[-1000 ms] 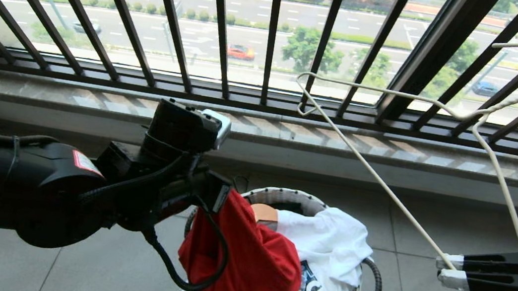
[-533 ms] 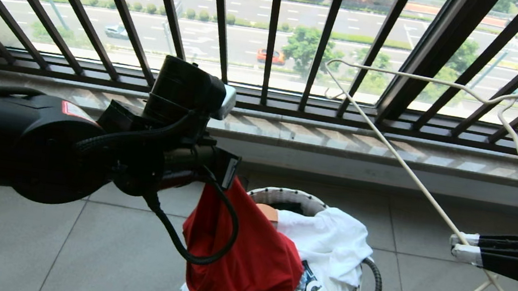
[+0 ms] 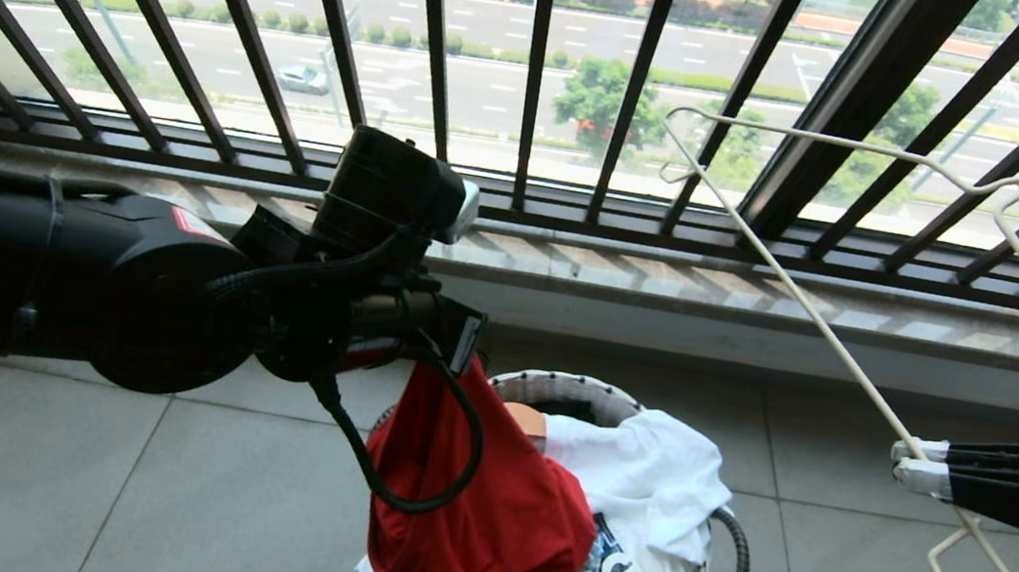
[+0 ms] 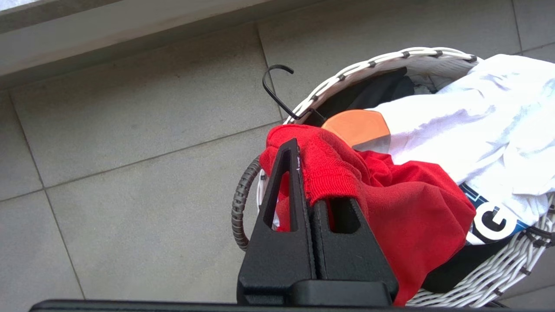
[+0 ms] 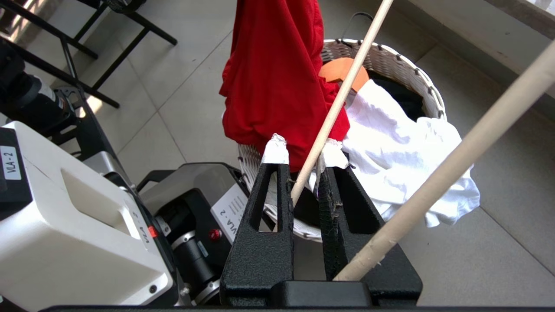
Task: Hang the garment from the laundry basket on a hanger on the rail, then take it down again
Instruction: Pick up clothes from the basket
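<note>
Left claw (image 4: 303, 173) lifts red garment (image 3: 479, 518) from laundry basket (image 3: 555, 386)

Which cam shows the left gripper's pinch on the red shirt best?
Left wrist view: left gripper is shut on the red shirt's ribbed edge. In the head view the arm hides the fingers; right wrist view shows only the hanging cloth.
</note>
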